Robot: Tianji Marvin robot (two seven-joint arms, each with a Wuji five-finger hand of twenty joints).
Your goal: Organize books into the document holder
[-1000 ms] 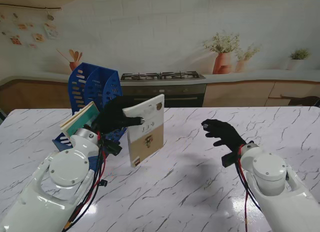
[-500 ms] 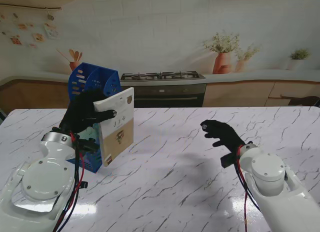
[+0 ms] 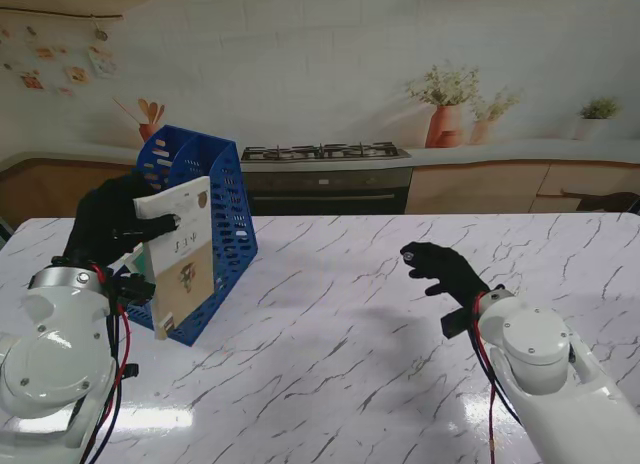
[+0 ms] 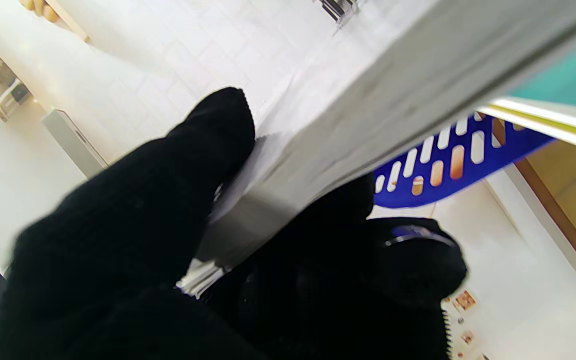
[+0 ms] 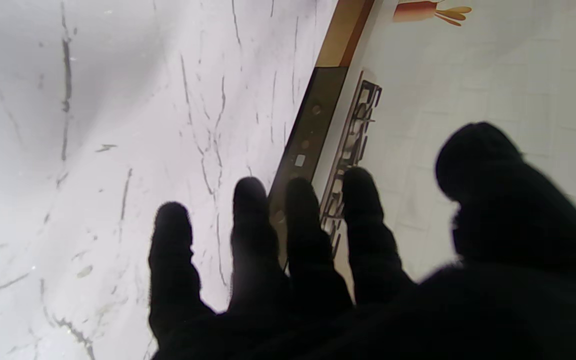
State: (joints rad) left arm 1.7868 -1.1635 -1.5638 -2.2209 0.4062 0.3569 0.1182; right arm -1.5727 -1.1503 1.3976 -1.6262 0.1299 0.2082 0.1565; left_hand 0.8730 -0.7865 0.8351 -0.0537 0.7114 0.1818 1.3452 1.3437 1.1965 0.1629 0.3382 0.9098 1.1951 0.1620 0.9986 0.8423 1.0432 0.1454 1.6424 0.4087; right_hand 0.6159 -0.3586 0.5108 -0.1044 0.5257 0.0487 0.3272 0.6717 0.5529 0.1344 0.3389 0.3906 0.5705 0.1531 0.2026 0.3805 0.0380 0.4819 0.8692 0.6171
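One white-and-tan book [image 3: 182,252] sits pinched in the left hand [image 3: 108,222], held against the blue document holder [image 3: 215,234] on the tabletop [image 3: 380,314]. The right hand [image 3: 443,268] hovers empty, fingers [image 5: 248,220] spread.

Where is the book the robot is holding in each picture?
Stand view: the white and tan paperback book is on the robot's left, gripped by the black-gloved left robot hand at the blue slotted plastic document holder.
Left wrist view: the book fills the middle as a grey slab, pinched between fingers.
Right wrist view: not in it.
Shared landmark: the blue holder shows in the stand and left wrist views.
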